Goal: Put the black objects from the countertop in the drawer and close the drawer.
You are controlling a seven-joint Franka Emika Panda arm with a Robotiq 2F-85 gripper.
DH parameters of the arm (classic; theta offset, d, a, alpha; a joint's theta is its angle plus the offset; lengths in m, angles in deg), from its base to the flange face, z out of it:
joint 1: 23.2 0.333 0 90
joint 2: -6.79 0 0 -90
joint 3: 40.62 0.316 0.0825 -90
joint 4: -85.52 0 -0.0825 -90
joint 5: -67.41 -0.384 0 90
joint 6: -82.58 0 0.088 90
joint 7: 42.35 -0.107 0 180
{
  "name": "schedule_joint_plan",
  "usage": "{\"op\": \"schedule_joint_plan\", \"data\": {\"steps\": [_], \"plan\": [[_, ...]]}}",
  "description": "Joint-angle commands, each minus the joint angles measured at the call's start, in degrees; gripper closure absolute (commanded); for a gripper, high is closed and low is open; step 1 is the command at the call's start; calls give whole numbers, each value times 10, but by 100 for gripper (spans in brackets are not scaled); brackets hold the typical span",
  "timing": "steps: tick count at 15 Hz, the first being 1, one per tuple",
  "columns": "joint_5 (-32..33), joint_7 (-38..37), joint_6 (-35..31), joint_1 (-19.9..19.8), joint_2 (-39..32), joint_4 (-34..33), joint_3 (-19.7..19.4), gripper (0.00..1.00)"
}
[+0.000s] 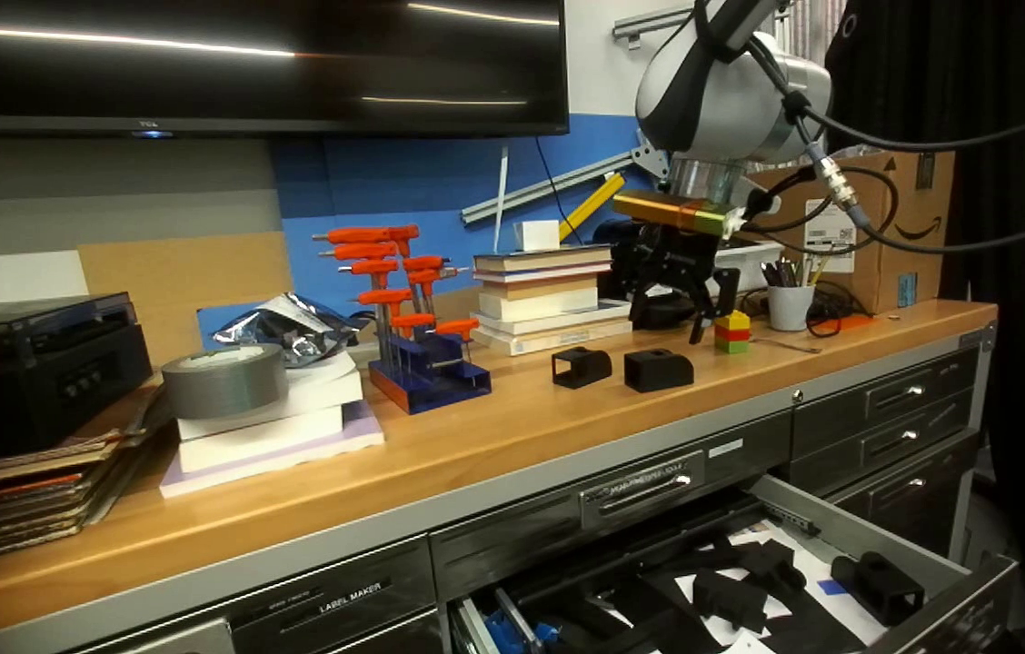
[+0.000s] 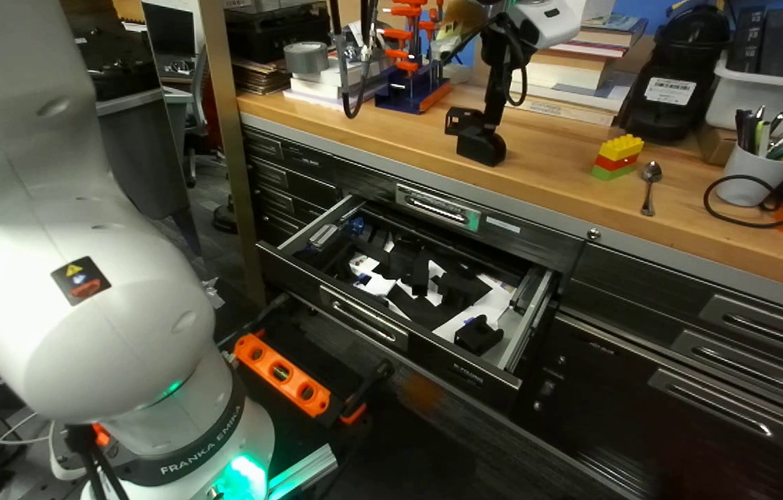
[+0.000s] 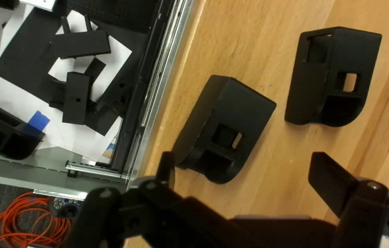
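Wrist view: the drawer (image 3: 25, 174) holds paper (image 3: 67, 136) and black parts (image 3: 75, 86); the end effector (image 3: 243, 167) gapes wide, empty.

Two black objects (image 3: 230, 115) on countertop (image 3: 270, 182)

Wrist view close over countertop (image 3: 273, 151), facing down, exterior views farther back, sharing drawer (image 2: 433, 355)
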Motion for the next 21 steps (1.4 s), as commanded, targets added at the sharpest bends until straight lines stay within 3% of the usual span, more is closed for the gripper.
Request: {"op": "schedule_joint_plan", "data": {"steps": [1, 9, 11, 16, 17, 21], "plan": [[7, -37, -37, 8, -15, 6, 1, 0], [-11, -34, -44, 9, -27, 16, 1, 0], [-11, -25, -41, 10, -28, 16, 3, 27], [-32, -9, -42, 10, -28, 19, 7, 66], [-38, -2, -40, 9, -26, 19, 7, 72], [-50, 71, -31, 10, -6, 32, 14, 72]]}}
